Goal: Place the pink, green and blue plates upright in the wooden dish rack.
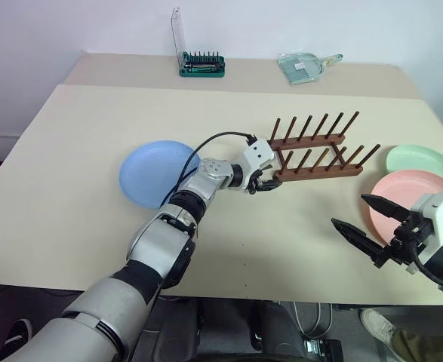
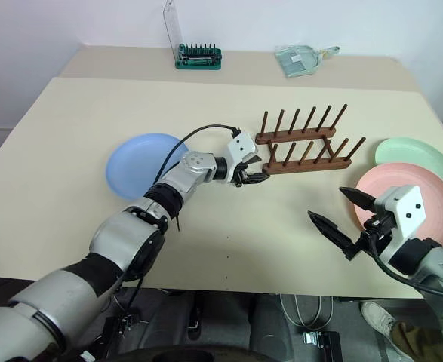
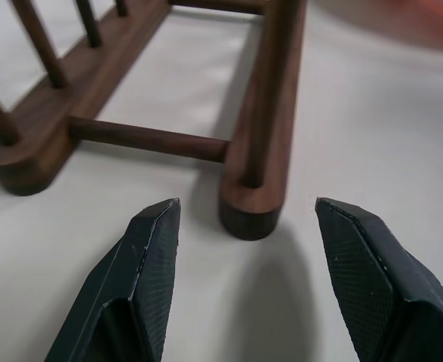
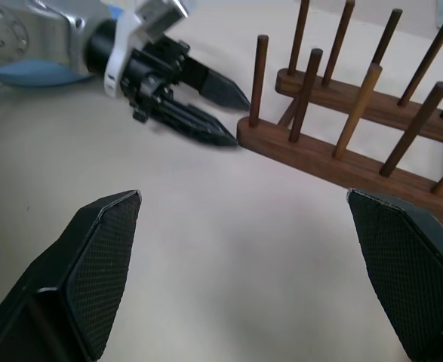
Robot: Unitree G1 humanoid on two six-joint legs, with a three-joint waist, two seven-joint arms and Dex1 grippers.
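Note:
The wooden dish rack [image 1: 315, 151] stands empty at mid-table, pegs upright. My left gripper [image 1: 266, 183] is open right at the rack's left end; in the left wrist view the near rail's rounded end [image 3: 253, 211] sits just ahead of the gap between its fingertips [image 3: 155, 226]. The blue plate [image 1: 157, 172] lies flat behind the left forearm. At the right edge the pink plate [image 1: 410, 197] lies flat, overlapping the green plate [image 1: 425, 158] behind it. My right gripper [image 1: 349, 211] hovers wide open and empty just left of the pink plate, pointing toward the rack [image 4: 342, 162].
A green tool holder with a clear raised lid [image 1: 201, 64] and a clear plastic scoop [image 1: 304, 66] sit on the far table. The front table edge [image 1: 281, 292] runs nearer to me than my right gripper. A person's shoe [image 1: 383, 328] is on the floor at bottom right.

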